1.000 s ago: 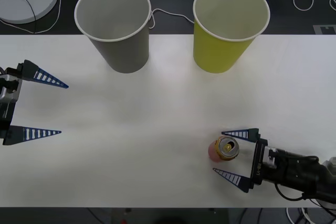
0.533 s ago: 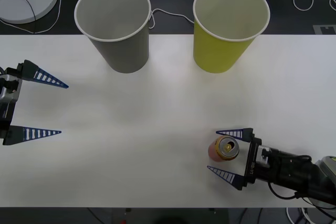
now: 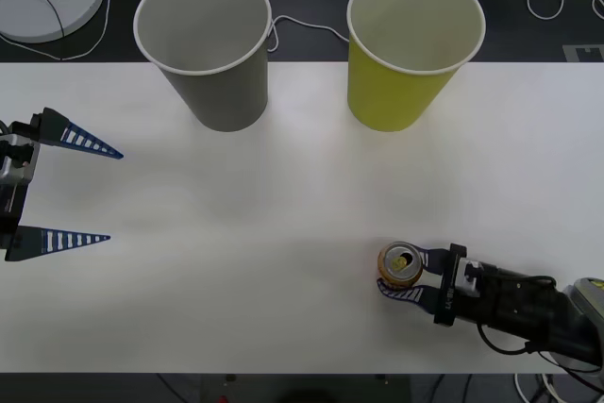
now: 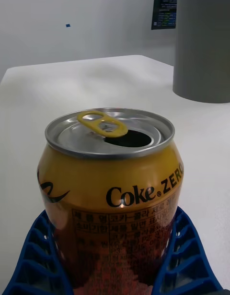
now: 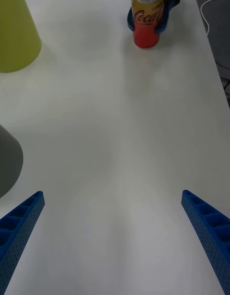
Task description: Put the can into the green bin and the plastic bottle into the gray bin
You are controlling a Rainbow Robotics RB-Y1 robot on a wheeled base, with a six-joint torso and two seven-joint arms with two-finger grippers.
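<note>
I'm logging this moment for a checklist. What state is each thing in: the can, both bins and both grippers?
Can: upright on the table, opened, gripped on both sides.
Green bin: upright, nothing inside.
Gray bin: upright, nothing inside.
Right gripper: shut on the can, near the table's front edge.
Left gripper: open, holding nothing, parked at the table's left side.

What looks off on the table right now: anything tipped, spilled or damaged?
Nothing stands out. The can stands upright in the right gripper, already opened but dry around it; the green bin and gray bin stand upright.
</note>
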